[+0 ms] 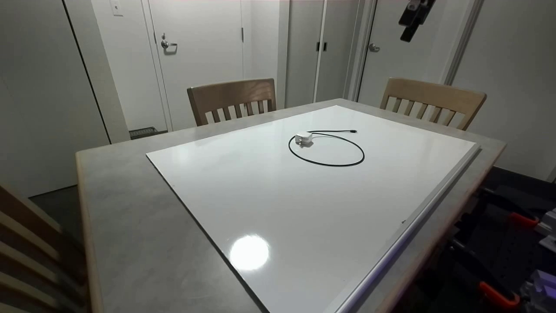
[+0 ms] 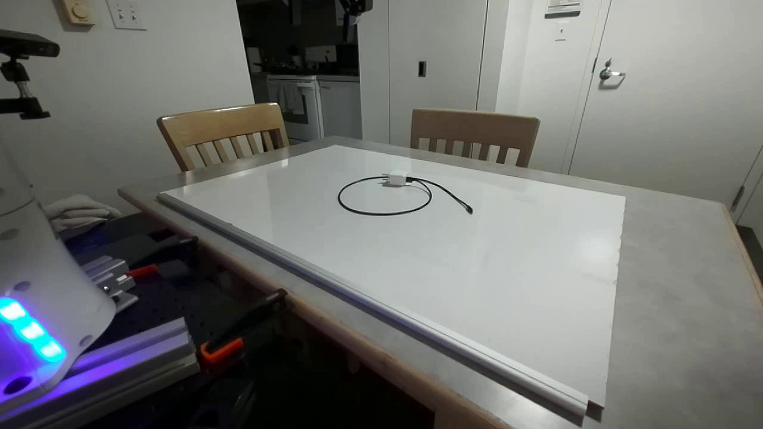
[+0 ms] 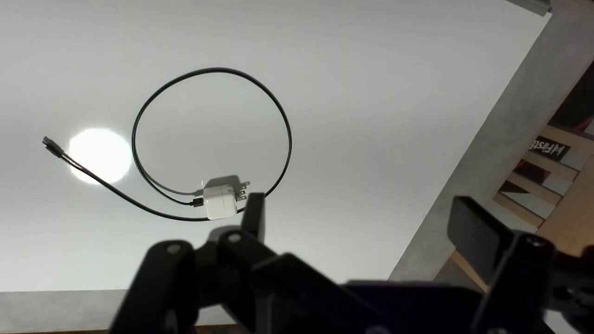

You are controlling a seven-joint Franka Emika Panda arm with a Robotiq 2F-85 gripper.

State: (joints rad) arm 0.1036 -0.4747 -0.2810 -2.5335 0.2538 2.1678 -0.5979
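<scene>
White adapter point(image 3: 220, 202) lay on a glossy white board point(image 1: 278, 204), a black cable point(image 3: 290, 139) plugged into one side of it and its metal prongs point(image 3: 242, 192) jutting from the opposite side. From there the cable curved round in a single wide loop, ran close along the adapter and trailed off to a free connector point(image 3: 53, 147), beside a bright round glare point(image 3: 100, 155) in the wrist view. Well above the board hung the gripper point(image 3: 359, 222), its fingers point(image 3: 475, 232) spread wide apart; in the wrist view one finger showed near the adapter and the other past the board's edge. A pale rail point(image 2: 536, 381) ran along one long side of the board, which rested on a gray table point(image 1: 130, 208) with wooden chairs point(image 1: 234, 92) standing beyond it in both exterior views.
</scene>
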